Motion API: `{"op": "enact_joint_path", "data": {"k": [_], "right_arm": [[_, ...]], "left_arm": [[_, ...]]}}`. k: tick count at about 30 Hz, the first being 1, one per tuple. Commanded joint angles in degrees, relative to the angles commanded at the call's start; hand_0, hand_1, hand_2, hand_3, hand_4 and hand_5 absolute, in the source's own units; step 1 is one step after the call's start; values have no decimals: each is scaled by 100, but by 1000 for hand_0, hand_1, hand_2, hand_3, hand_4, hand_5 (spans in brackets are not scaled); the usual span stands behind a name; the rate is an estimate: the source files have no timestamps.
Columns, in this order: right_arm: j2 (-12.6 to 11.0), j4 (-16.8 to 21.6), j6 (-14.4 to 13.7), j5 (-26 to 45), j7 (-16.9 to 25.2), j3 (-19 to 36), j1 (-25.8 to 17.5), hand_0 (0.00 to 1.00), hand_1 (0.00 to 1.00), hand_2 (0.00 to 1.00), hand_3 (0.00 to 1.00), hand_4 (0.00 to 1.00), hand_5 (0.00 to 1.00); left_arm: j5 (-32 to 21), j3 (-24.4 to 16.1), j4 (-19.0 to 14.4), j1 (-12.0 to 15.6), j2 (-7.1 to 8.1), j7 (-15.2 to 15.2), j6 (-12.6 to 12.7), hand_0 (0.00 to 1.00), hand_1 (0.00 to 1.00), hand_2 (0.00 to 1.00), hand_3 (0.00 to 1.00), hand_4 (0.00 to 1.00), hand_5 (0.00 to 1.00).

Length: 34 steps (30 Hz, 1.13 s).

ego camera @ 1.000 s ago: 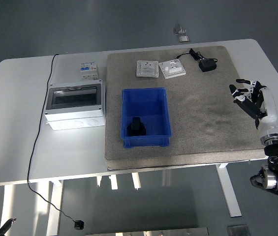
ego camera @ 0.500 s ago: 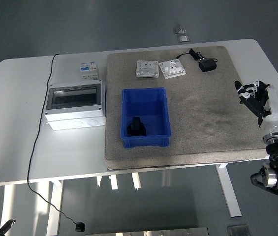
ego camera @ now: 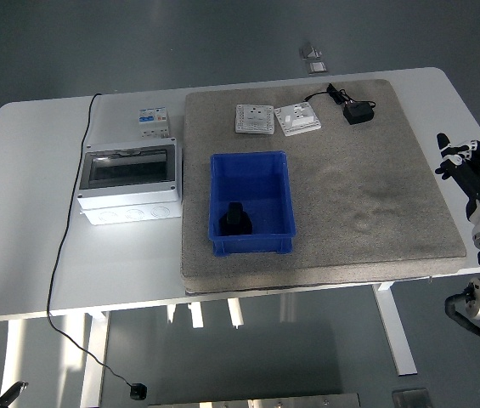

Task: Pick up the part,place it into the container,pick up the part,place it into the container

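Note:
A blue bin (ego camera: 252, 202) stands on the grey mat (ego camera: 367, 195) left of its middle, with a black part (ego camera: 236, 219) lying inside it. Two white socket plates (ego camera: 255, 119) (ego camera: 297, 119) and a black adapter with a cord (ego camera: 358, 111) lie along the mat's far edge. My right hand (ego camera: 460, 163) hovers at the table's right edge, off the mat, fingers relaxed and holding nothing. The left arm is mostly out of view.
A grey-white enclosure box with a dark lid (ego camera: 129, 181) stands on the white table (ego camera: 27, 204) left of the mat. A small breaker (ego camera: 154, 121) sits behind it. A black cable (ego camera: 70, 221) runs over the table's left part and down to the floor.
My right hand has drawn back to the right, from over the mat's right part to beyond its edge. Nothing else has moved.

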Motion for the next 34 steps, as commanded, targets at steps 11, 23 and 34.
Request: {"op": "enact_joint_path", "data": {"k": [11,23,34], "right_arm": [[-50,-18,-163,510,453,438,-103,196,102,185,208,777,453],[-55,89,-325,257,463,488,-99,165,62,165,165,597,510],[-45,249,-439,-530,330,564,-80,145,39,164,154,591,495]], "left_arm": [[-127,91,-8,-17,12,-35,27,676,686,708,782,774,803],[-53,74,-21,-6,30,-8,1,676,685,707,783,775,804],[14,14,-11,16,27,-14,-11,676,685,710,783,777,803]]}}
